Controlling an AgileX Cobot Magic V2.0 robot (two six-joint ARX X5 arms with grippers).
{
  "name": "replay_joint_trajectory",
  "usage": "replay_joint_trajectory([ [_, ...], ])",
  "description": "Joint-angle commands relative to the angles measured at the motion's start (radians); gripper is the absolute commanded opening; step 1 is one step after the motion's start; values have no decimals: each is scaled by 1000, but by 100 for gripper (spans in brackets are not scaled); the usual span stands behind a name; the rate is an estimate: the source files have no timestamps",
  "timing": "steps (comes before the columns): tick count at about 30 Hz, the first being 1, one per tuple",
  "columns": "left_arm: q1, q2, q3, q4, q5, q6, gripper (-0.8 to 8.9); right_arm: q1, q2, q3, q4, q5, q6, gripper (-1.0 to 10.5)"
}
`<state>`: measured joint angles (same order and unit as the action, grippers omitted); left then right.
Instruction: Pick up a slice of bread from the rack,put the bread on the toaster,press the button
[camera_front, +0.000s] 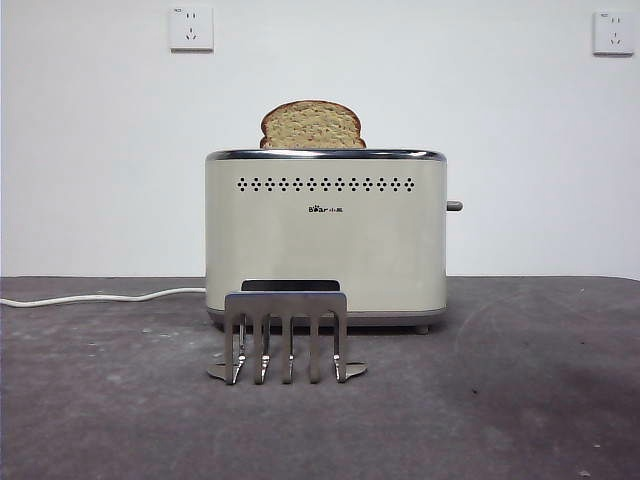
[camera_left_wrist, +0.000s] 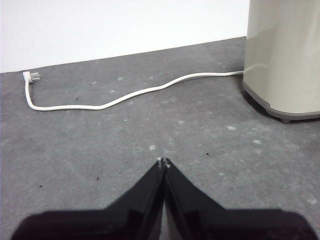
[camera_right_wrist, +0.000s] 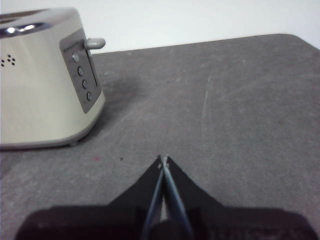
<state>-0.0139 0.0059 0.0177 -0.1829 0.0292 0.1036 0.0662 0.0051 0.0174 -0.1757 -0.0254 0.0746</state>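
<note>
I am holding my left gripper (camera_left_wrist: 163, 161) and right gripper (camera_right_wrist: 163, 159) pinched closed and empty, low over the table (camera_front: 520, 400), flanking the toaster (camera_front: 326, 235).

The toaster (camera_front: 325, 250) has smooth cream sides and a glossy chrome rim. The rack (camera_front: 286, 335) is shiny metal. The counter (camera_front: 520, 400) looks matt grey and rough.
</note>
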Motion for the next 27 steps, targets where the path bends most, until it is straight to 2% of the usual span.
replay_joint_trajectory([
  [1, 3, -2, -14, 2, -2, -6, -3, 1, -4, -12, -4, -3, -7, 1],
  [4, 3, -2, -14, 2, -2, -7, -3, 2, -4, -12, -3, -1, 41, 1],
  [27, 3, -2, -14, 2, -2, -7, -3, 1, -3, -12, -3, 1, 40, 1],
])
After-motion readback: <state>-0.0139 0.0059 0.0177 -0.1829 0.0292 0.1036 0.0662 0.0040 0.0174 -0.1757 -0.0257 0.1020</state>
